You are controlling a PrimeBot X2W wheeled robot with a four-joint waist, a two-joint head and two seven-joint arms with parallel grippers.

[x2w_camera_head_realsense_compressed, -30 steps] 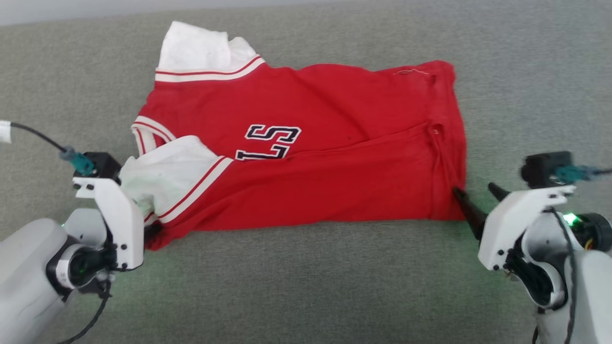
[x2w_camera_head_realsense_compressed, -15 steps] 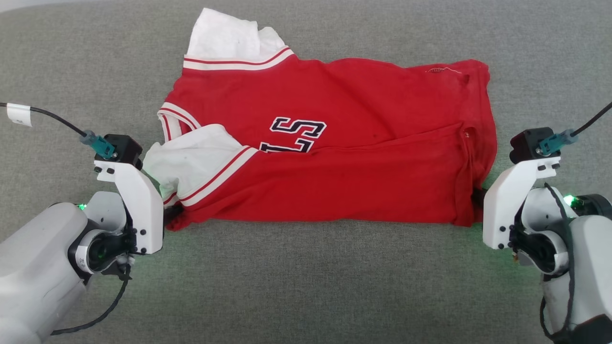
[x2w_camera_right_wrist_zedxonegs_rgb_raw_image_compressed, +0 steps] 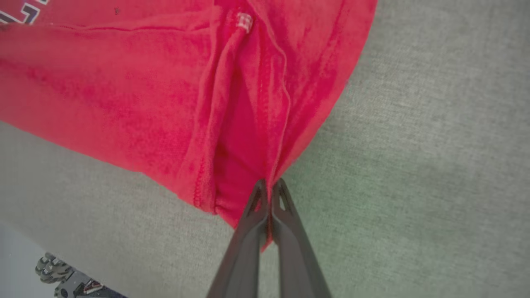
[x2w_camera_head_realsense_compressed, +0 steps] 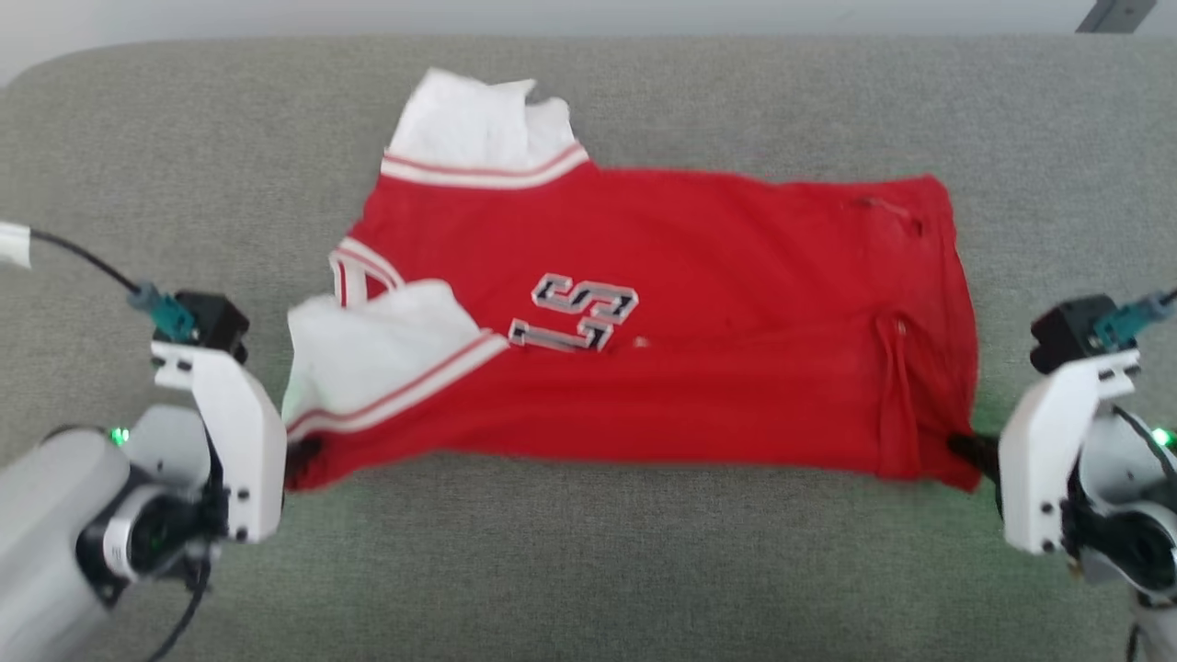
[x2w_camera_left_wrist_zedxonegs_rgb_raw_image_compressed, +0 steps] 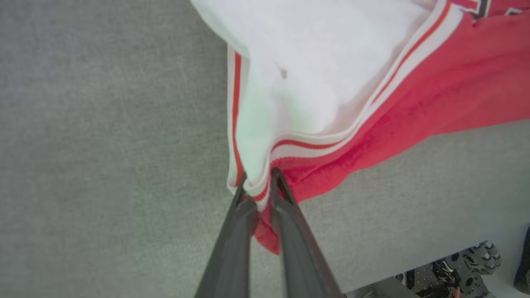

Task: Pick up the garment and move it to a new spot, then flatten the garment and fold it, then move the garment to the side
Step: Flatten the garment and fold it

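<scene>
Garment (x2w_camera_head_realsense_compressed: 699, 303) — near corners pinched in end effectors (x2w_camera_left_wrist_zedxonegs_rgb_raw_image_compressed: 258, 177) (x2w_camera_right_wrist_zedxonegs_rgb_raw_image_compressed: 269, 185).

grey woven upholstered surface (x2w_camera_head_realsense_compressed: 588, 570), pale strip (x2w_camera_head_realsense_compressed: 276, 17) beyond its far edge, dark slanted object (x2w_camera_head_realsense_compressed: 1114, 15)

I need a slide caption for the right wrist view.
Right gripper shut on a corner of the garment, over grey upholstery.

Both pinched closed: left gripper (x2w_camera_left_wrist_zedxonegs_rgb_raw_image_compressed: 259, 177), right gripper (x2w_camera_right_wrist_zedxonegs_rgb_raw_image_compressed: 270, 183).
</scene>
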